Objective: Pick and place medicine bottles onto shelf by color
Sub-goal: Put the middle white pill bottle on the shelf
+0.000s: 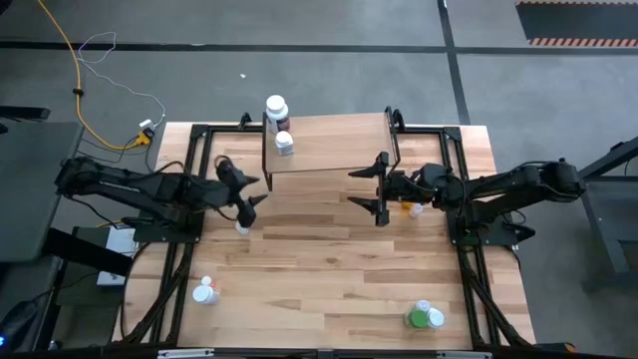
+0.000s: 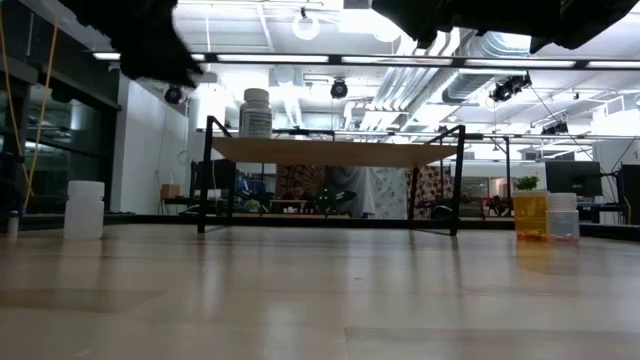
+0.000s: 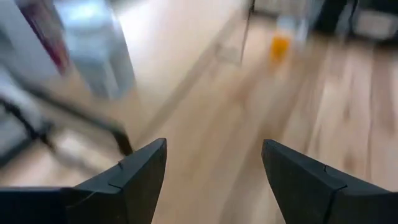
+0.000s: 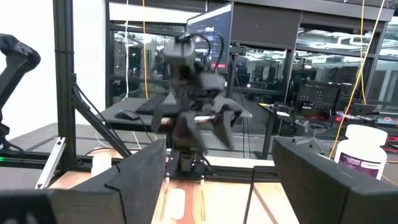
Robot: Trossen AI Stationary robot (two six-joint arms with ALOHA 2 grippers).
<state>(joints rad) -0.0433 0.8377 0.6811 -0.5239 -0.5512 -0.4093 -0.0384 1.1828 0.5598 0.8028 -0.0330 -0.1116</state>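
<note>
Reaching in from either side, both arms hang above the worktop [image 1: 329,249] in front of the shelf [image 1: 329,145]. Left jaws [image 1: 251,194] stand open and empty, pointed toward the shelf's near left corner, a small white bottle [image 1: 242,228] just beside them below. Right jaws [image 1: 377,189] gape empty too, near the shelf's right legs, an orange bottle [image 1: 409,208] close behind. Two white bottles [image 1: 279,118] stand on the shelf's left end.
</note>
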